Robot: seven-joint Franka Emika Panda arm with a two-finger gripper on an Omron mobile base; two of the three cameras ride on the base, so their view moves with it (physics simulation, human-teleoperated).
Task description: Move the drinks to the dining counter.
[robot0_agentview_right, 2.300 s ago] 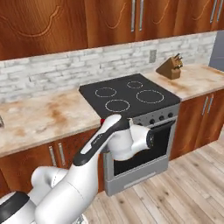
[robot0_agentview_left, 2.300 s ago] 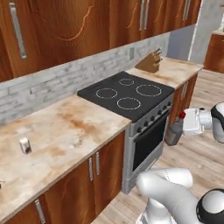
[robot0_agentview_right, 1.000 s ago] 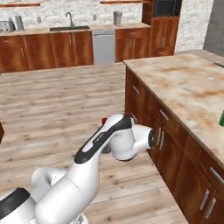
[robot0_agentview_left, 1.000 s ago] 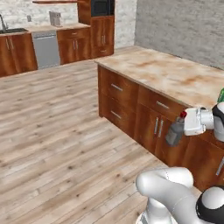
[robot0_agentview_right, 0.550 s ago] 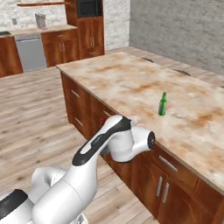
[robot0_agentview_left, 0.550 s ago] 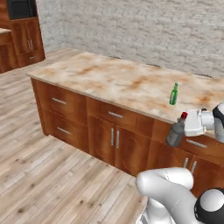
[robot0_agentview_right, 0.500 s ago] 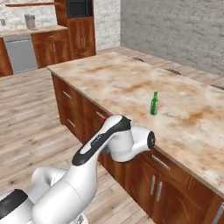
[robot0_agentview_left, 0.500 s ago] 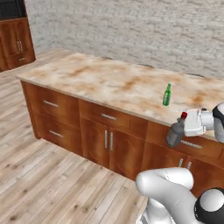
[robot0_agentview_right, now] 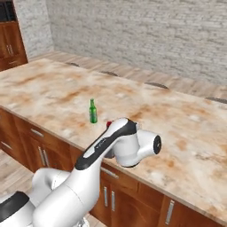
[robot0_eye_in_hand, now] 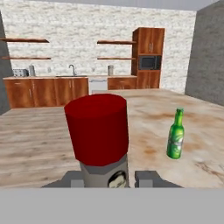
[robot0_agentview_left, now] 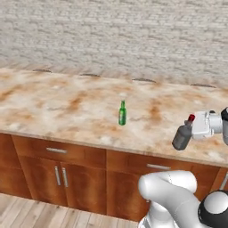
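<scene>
The gripper (robot0_agentview_left: 192, 132) is pinching the squat dark-grey bottle (robot0_agentview_left: 182, 136) just under its red cap (robot0_eye_in_hand: 98, 128), the two fingers pressed against the neck on either side as the hand view shows. The bottle is hanging tilted in the air at the near edge of the dining counter (robot0_agentview_left: 62, 104), its base showing against the marbled top rather than against the cabinet fronts, though from the left base view it is hard to judge exactly how far it is standing off the edge.

What is changing is the surroundings, not the grip. A couple of seconds ago the base was facing a stove and a narrower counter with a tiled backsplash; since then it has been driving and swinging round, and the wide marbled counter is now lying squarely ahead, much closer than half a second ago. The bottle is keeping the same place against the arm throughout, so it is being carried, not handled.

The slim green bottle (robot0_agentview_left: 122, 112) is already standing upright on the counter, well apart from the held one, so one drink appears delivered. For this bottle the transport looks nearly finished: what is remaining is to reach over the top, set it down upright clear of the green bottle, and release.
</scene>
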